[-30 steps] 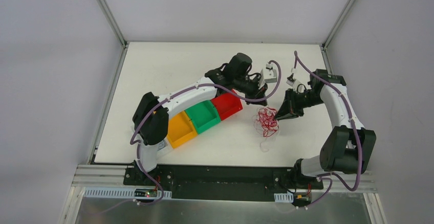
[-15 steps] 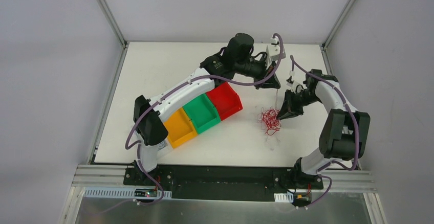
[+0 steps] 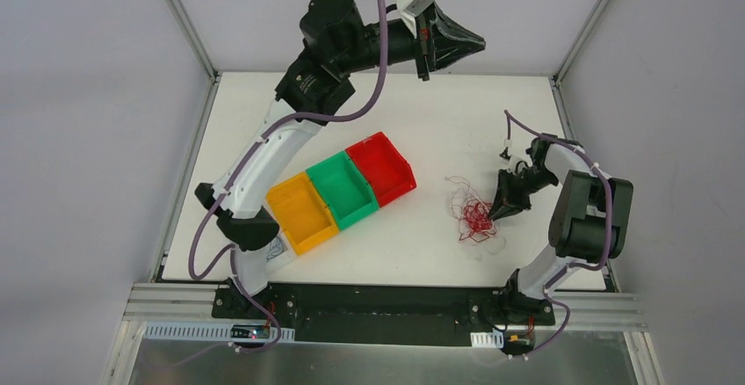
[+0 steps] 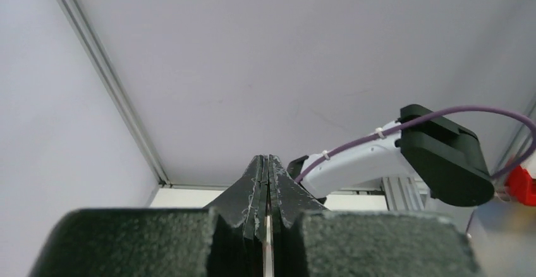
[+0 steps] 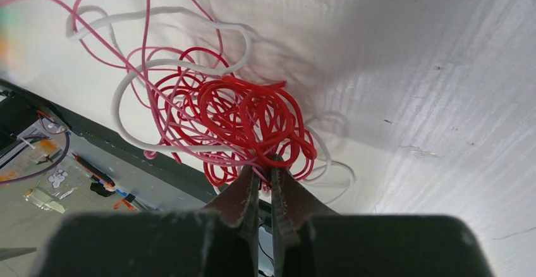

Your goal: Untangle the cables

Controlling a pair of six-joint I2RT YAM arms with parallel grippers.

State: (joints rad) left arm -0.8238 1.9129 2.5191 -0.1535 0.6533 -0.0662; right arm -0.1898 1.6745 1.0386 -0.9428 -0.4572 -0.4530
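Note:
The cables (image 3: 474, 215) lie as one tangle on the white table, right of centre. In the right wrist view they show as a bright red coil (image 5: 253, 116) with pink strands and a white cable (image 5: 158, 62) looped around it. My right gripper (image 3: 495, 213) is low at the tangle's right edge. In its own view the right gripper (image 5: 263, 171) is shut on red strands of the coil. My left gripper (image 3: 480, 44) is raised high over the table, far from the tangle. In its wrist view the left gripper (image 4: 268, 159) is shut. A thin pale sliver shows between its jaws, and I cannot tell what it is.
Three bins stand in a diagonal row left of the tangle: a red bin (image 3: 380, 168), a green bin (image 3: 343, 190) and an orange bin (image 3: 301, 216). The right arm's white link (image 4: 370, 160) appears in the left wrist view. Metal frame rails border the table.
My left arm rose from beside the tangle to high above the table. My right gripper shifted slightly right and nearer, and the tangle slid with it.

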